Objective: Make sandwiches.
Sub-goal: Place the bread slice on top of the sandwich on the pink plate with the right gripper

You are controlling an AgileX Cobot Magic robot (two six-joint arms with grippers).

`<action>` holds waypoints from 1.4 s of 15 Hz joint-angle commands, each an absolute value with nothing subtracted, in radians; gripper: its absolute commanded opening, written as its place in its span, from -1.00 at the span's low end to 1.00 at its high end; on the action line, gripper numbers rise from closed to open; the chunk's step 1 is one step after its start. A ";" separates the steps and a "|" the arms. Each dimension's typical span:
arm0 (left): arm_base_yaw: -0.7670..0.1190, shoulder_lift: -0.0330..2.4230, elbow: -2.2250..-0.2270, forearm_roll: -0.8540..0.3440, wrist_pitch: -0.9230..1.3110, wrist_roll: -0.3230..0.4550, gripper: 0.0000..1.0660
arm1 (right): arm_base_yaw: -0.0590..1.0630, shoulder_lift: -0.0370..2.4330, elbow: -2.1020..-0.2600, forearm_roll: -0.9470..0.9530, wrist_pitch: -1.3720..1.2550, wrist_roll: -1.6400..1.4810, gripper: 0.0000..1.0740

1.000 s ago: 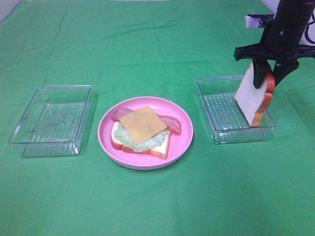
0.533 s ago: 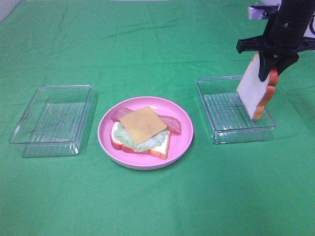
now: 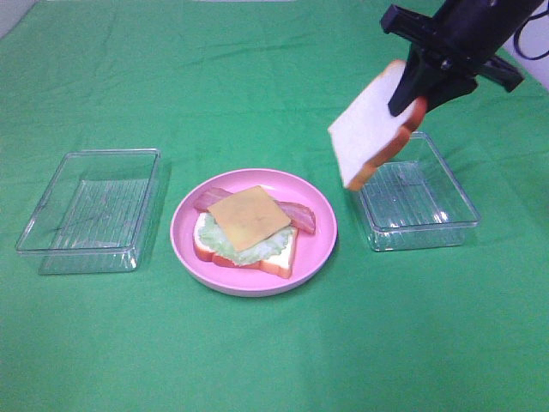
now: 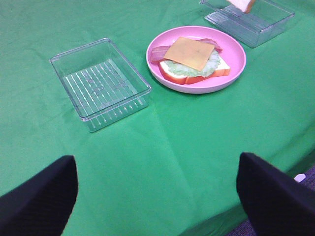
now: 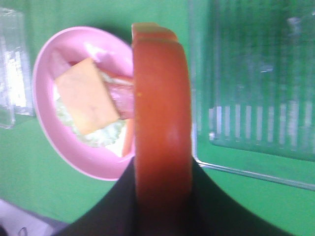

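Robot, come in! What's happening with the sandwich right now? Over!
Right gripper shut on top bread slice, in the air between right tray and pink plate. Left gripper open, idle. Stack ends at cheese. Nothing in the way.

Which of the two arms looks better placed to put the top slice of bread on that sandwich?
The right one. Its gripper already holds the bread slice in the air beside the pink plate, while the left gripper is open and empty, farther from the plate.
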State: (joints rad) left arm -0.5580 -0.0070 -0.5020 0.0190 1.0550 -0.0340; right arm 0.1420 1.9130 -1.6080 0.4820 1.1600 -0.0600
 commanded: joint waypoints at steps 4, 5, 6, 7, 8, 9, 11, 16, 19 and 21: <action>-0.559 -0.014 -0.499 0.023 1.046 -0.038 0.56 | 0.265 1.917 -1.412 0.800 0.909 -0.182 -1.00; -0.559 -0.014 -0.499 0.023 1.046 -0.038 0.56 | 0.304 1.940 -1.382 0.849 0.864 -0.182 -1.00; -0.559 -0.014 -0.499 0.023 1.046 -0.038 0.56 | 0.333 1.954 -1.368 0.877 0.830 -0.185 -1.00; -0.559 -0.014 -0.499 0.023 1.046 -0.038 0.56 | 0.353 1.968 -1.360 0.897 0.796 -0.189 -1.00; -0.559 -0.014 -0.499 0.023 1.046 -0.038 0.56 | 0.365 1.988 -1.357 0.923 0.783 -0.195 -1.00; -0.559 -0.014 -0.499 0.023 1.046 -0.038 0.56 | 0.372 2.013 -1.357 0.964 0.786 -0.207 -1.00; -0.559 -0.014 -0.499 0.023 1.046 -0.038 0.56 | 0.375 2.060 -1.357 1.026 0.783 -0.221 -1.00; -0.559 -0.014 -0.499 0.023 1.046 -0.038 0.56 | 0.375 2.114 -1.357 1.023 0.783 -0.233 -0.94; -0.559 -0.014 -0.499 0.023 1.046 -0.038 0.56 | 0.375 2.114 -1.357 1.015 0.787 -0.236 -0.05; -0.559 -0.014 -0.499 0.023 1.046 -0.038 0.56 | 0.375 2.114 -1.357 0.976 0.787 -0.235 0.32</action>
